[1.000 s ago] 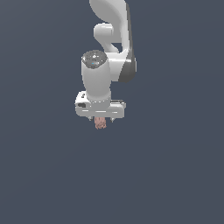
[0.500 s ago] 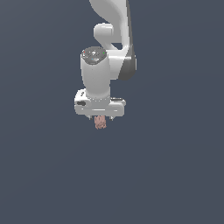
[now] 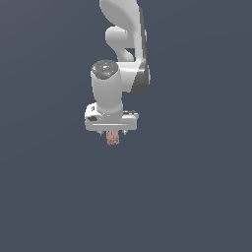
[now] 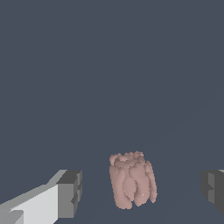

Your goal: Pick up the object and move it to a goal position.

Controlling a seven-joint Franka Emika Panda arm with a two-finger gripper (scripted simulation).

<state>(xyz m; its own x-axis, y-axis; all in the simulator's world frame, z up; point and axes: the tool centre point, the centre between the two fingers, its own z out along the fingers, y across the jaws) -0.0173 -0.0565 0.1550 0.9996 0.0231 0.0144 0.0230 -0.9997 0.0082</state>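
Observation:
The object (image 3: 113,139) is a small pinkish-brown, lumpy block that shows just under the white gripper bar in the exterior view. In the wrist view the object (image 4: 132,179) stands between the two dark fingertips (image 4: 70,192), with a clear gap on each side. My gripper (image 4: 141,190) is open and straddles the object without touching it. In the exterior view the gripper (image 3: 112,133) points straight down over the object, and the bar hides most of its fingers.
A plain dark grey surface (image 3: 197,197) fills both views. The white arm (image 3: 125,29) rises toward the top of the exterior view. No goal marker shows.
The wrist and gripper bar shifted only slightly up and back down. The object stays in the same place under the gripper.

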